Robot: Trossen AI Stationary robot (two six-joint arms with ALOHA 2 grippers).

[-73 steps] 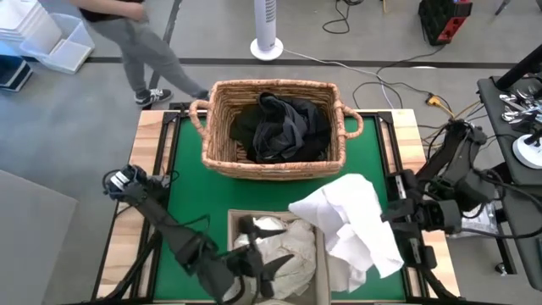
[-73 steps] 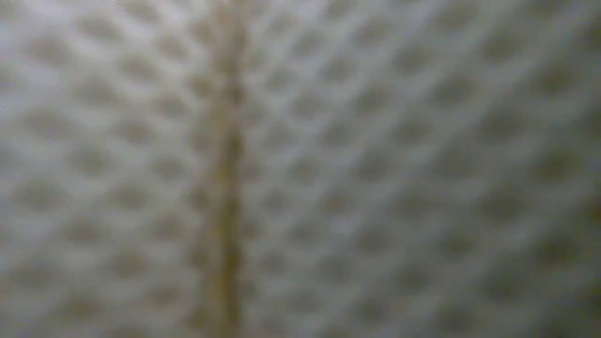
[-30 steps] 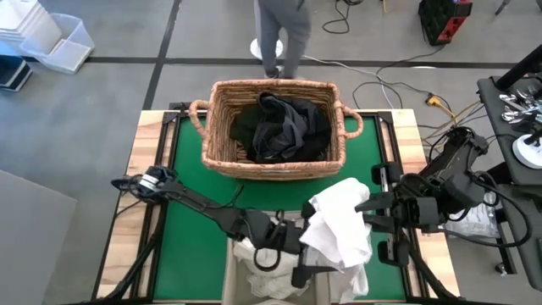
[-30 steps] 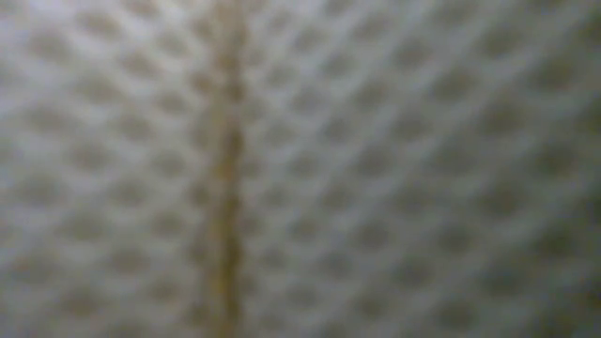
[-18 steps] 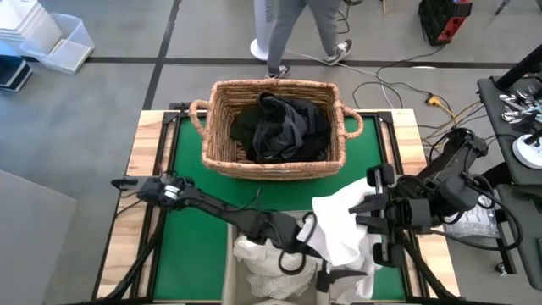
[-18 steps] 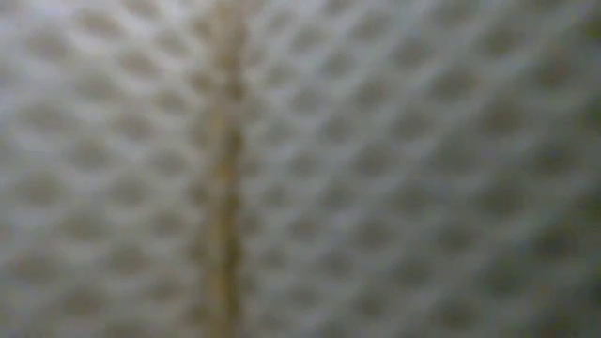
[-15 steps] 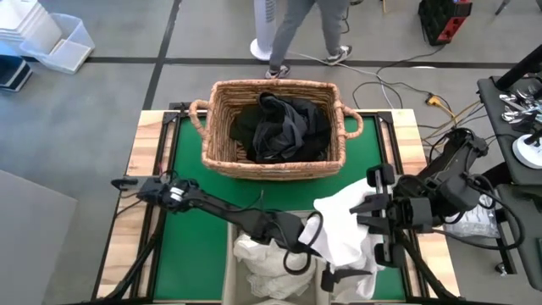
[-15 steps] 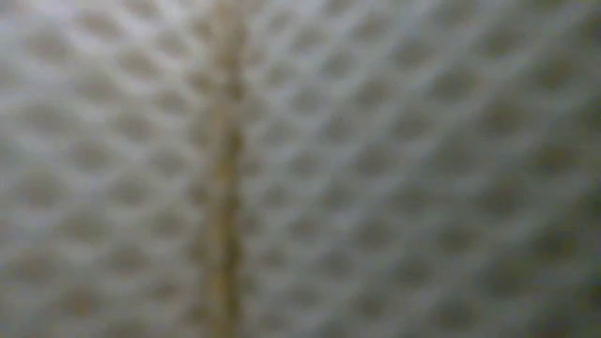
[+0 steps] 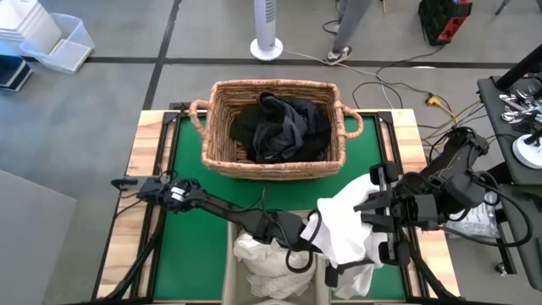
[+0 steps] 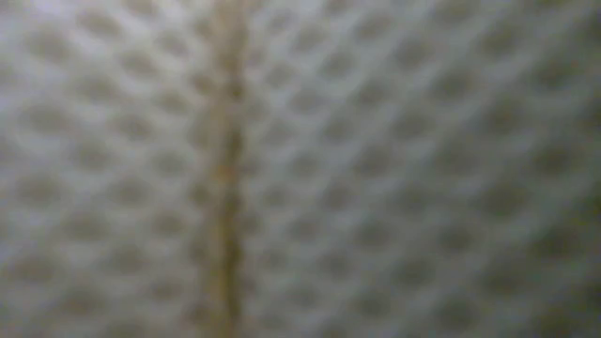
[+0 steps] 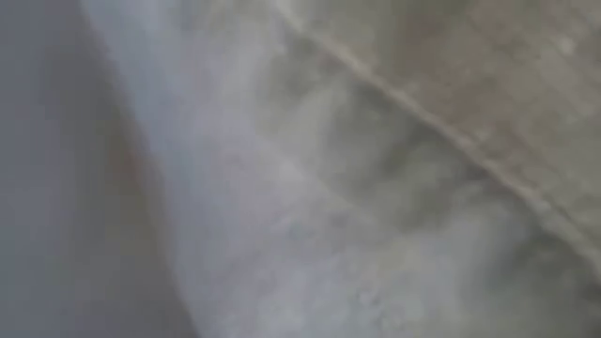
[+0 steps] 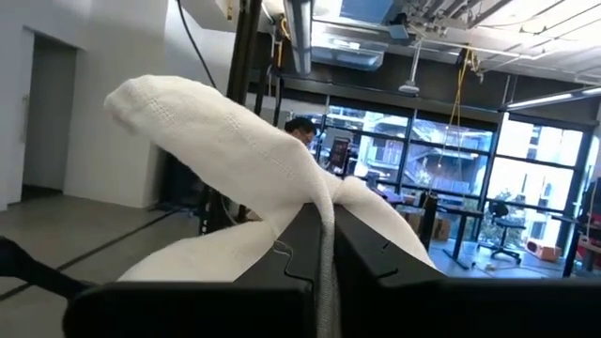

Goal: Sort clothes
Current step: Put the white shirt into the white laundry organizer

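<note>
My right gripper (image 9: 366, 206) is shut on a white garment (image 9: 345, 227) that hangs over the table's near right part. My left gripper (image 9: 332, 273) reaches in from the left under that garment. Its jaws stand open and are mostly covered by the cloth, and cloth (image 11: 310, 207) fills the left wrist view. More white clothes (image 9: 258, 257) lie in a beige box (image 9: 227, 267) at the near edge. Dark clothes (image 9: 279, 127) lie in the wicker basket (image 9: 216, 127) at the far side. My left gripper is under the white garment's lower part (image 9: 339, 254), which drapes over its fingers. The cloth hides the contact, so I cannot tell how it touches. My right gripper pinches a bunched fold of the white garment (image 12: 324, 202) between its two fingers. The fingers come from the table's right side, slanting a little upward. The cloth bulges above the fingers (image 12: 376, 249) and hangs slack below them.
Bare green mat (image 9: 182, 229) lies to the left of the box and in front of the basket. A blurred woven surface (image 10: 300, 169) fills the low view. A person's legs (image 9: 347, 25) show on the floor beyond the table's far edge.
My left gripper has gone toward the table's right edge, farther under the hanging white garment, which now covers more of it. My right gripper has moved a little to the left with the garment. The person behind the table has walked toward the right.
</note>
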